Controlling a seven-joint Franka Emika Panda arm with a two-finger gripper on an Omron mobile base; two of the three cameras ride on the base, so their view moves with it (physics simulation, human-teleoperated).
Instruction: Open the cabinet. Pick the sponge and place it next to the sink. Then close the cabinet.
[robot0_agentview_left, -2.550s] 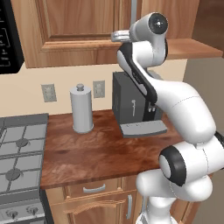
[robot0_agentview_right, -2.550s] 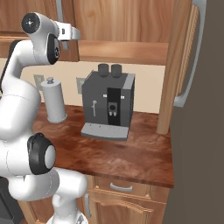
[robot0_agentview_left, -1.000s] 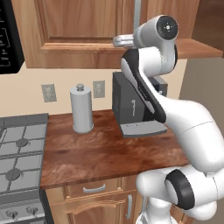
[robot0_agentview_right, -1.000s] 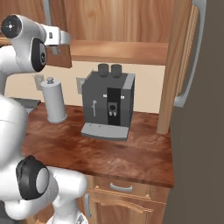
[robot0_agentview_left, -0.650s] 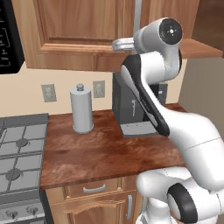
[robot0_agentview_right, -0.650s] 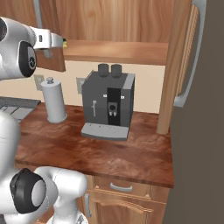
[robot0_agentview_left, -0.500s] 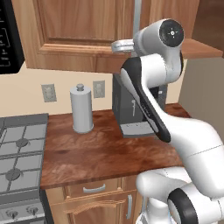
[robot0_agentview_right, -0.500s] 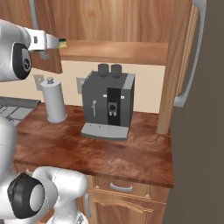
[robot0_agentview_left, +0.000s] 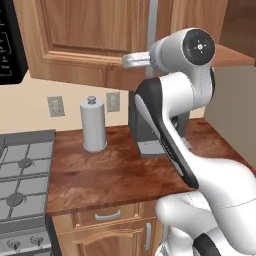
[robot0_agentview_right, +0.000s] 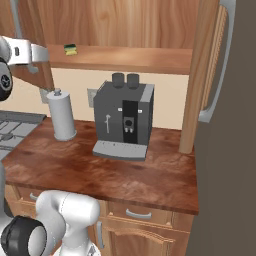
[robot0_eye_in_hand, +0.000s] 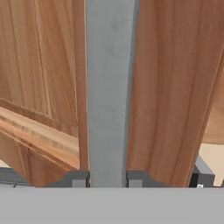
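The cabinet (robot0_agentview_left: 90, 40) hangs above the counter. Its right door (robot0_agentview_right: 207, 75) stands swung out, and its left door is partly open. My gripper (robot0_eye_in_hand: 108, 178) is shut on the left door's long grey handle (robot0_eye_in_hand: 109, 87), which runs up between the two fingertips. From the left base view the gripper (robot0_agentview_left: 134, 60) sits at the foot of that handle (robot0_agentview_left: 153, 22). A small yellow-green sponge (robot0_agentview_right: 70, 49) lies on the wooden shelf (robot0_agentview_right: 130, 59), just right of the gripper (robot0_agentview_right: 36, 53). The sink is out of view.
A dark grey coffee machine (robot0_agentview_right: 125, 120) and a grey canister (robot0_agentview_right: 62, 117) stand on the wooden counter (robot0_agentview_right: 100, 170) below the shelf. A gas stove (robot0_agentview_left: 20, 175) lies to the left under a black microwave (robot0_agentview_left: 10, 45). Low cabinets with drawers (robot0_agentview_left: 107, 216) run under the counter.
The arm has swung left in the right base view, drawing the left door outward by its handle. The sponge on the shelf now shows beside the door's edge.
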